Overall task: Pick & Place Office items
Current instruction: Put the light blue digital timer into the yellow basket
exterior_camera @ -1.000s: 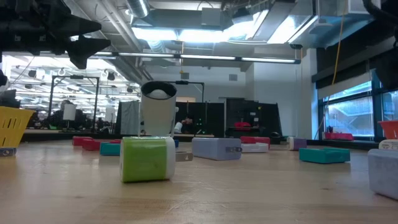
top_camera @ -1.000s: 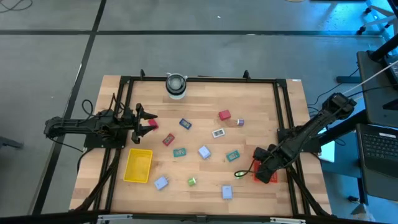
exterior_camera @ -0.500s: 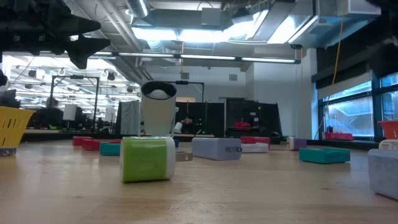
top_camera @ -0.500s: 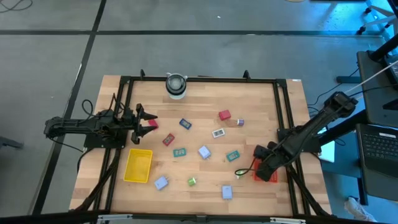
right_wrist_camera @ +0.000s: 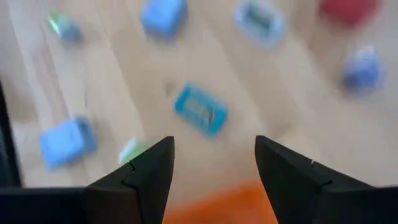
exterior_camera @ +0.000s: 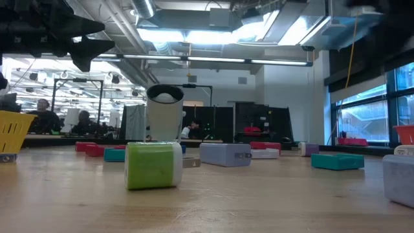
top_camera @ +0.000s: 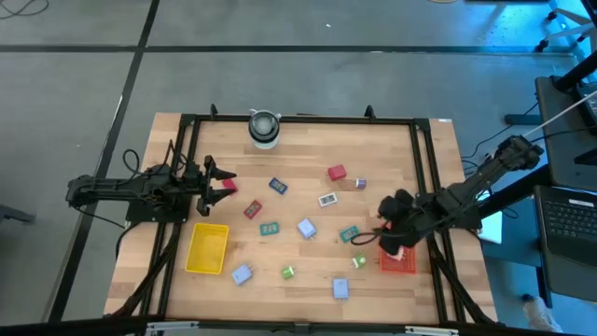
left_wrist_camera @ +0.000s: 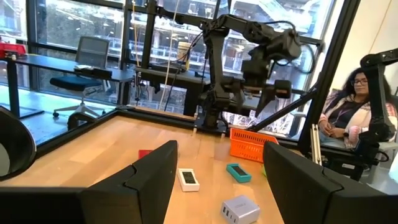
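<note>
Here your nearest target is the teal packet [top_camera: 349, 234], lying flat on the table [top_camera: 308, 145] just beside the red tray [top_camera: 399, 262], on the side toward the table's middle. It looks light, stiff and flat, so judge it likely to skid if you nudge it from one side; take it across its short width with both fingers coming down evenly. A small bright green block [top_camera: 357, 261] sits even closer to the red tray's inner edge, and a lavender block [top_camera: 340, 288] lies a little farther from the tray, toward the near table edge; the remaining office items are scattered farther out across the middle, well apart from the tray. They all seem small and rigid, easy to lift but easy to knock. The right gripper [top_camera: 383, 228] hovers just above the red tray's inner end, next to the teal packet, jaws apart and holding nothing in its wrist view. Far across from the red tray, beyond the yellow tray [top_camera: 208, 248], the left gripper [top_camera: 221, 181] waits with its jaws spread wide and empty, a red block [top_camera: 228, 185] close at its tips.
</note>
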Controlling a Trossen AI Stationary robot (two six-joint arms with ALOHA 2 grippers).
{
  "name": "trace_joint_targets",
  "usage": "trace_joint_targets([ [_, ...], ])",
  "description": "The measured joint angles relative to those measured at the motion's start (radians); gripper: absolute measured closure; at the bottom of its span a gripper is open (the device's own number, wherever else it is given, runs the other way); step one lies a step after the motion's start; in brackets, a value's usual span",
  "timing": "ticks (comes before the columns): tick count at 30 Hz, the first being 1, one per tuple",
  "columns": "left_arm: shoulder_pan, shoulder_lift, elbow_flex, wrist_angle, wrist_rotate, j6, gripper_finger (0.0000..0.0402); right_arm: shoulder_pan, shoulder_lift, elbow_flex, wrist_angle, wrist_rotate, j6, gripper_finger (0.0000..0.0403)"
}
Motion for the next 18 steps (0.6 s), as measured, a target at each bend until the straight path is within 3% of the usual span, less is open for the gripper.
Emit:
trace_joint_targets([
  [3, 0.000, 0.000, 0.000, 0.000, 0.001, -0.006, 0.0168, -0.075, 0.009, 0.002, 0.181, 0.125, -0.234, 0.0179],
  [5, 0.000, 0.000, 0.000, 0.000, 0.003, -0.023, 0.0168, -0.139, 0.020, 0.005, 0.290, 0.143, -0.368, 0.0179],
  [11, 0.000, 0.038, 0.002, 0.004, 0.030, -0.085, 0.0168, -0.286, 0.073, 0.004, 0.312, 0.021, -0.497, 0.0160],
  [18, 0.000, 0.089, 0.002, 0.064, 0.061, -0.079, 0.0168, -0.313, 0.163, 0.004, 0.325, -0.132, -0.615, 0.0121],
])
